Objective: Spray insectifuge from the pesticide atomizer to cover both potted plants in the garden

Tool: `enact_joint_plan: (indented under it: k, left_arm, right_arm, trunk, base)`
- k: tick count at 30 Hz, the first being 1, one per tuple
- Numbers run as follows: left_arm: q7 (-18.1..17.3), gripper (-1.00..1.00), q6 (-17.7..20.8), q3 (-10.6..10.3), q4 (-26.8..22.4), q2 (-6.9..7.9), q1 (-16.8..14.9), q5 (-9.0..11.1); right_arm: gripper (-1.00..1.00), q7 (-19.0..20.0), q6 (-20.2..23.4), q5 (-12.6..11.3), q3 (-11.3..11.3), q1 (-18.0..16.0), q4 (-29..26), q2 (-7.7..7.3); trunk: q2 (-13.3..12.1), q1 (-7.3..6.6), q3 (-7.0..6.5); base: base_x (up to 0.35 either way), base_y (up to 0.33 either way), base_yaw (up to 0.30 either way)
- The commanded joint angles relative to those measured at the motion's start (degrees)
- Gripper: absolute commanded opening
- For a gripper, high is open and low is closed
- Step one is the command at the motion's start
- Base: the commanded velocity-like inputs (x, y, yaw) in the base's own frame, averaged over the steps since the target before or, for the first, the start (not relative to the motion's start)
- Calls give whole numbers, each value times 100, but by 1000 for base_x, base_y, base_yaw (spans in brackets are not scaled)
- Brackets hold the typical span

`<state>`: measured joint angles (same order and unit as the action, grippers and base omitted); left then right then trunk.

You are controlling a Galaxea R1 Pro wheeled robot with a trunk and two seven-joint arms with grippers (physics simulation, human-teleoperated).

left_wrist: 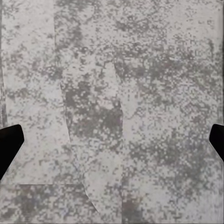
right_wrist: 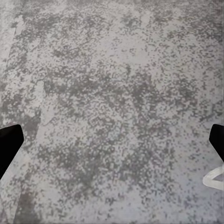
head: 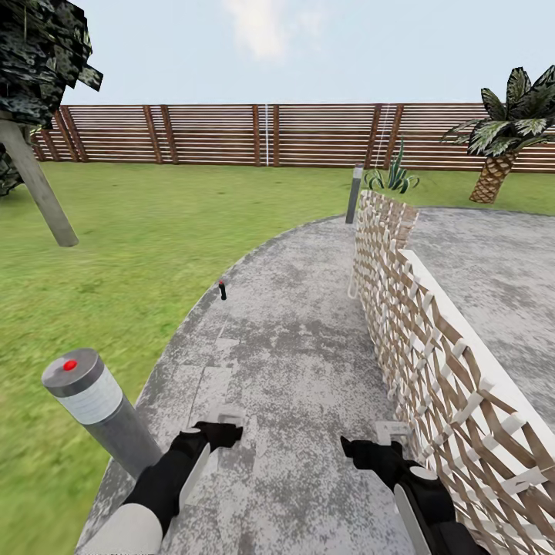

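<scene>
Both the left gripper (head: 223,428) and right gripper (head: 385,439) hang spread, empty, over grey paving (head: 301,339); driving on risks clipping the near bollard (head: 96,408) or lattice fence (head: 432,339).

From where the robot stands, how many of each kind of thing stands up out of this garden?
Grey bollard posts: 2, one near, one far
Palms: 1
Leaning tree trunks: 1
Spiky green plants: 1
Small dark objects with a red top: 1
Total: 6
</scene>
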<state>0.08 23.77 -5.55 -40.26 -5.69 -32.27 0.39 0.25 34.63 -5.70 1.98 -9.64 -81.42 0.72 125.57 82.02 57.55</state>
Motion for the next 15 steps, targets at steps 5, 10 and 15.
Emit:
enact_joint_plan:
  k: [5,10,15]
  left_arm:
    - [4,100,31,-117,-90,-2,-23,-3]
    - [17,100,31,-152,-102,-3,-25,-3]
    - [23,100,31,-156,-181,-3,-25,-4]
  right_arm:
    - [100,-21,23,5,3,-3,-5,6]
    - [100,-3,23,7,4,-3,-5,7]
    - [100,0,24,7,0,-3,-5,7]
  trunk:
    - [2,-1,5]
    - [2,-1,5]
    - [2,-1,5]
  base:
    - [68,0,0]
    - [193,0,0]
    - [38,0,0]
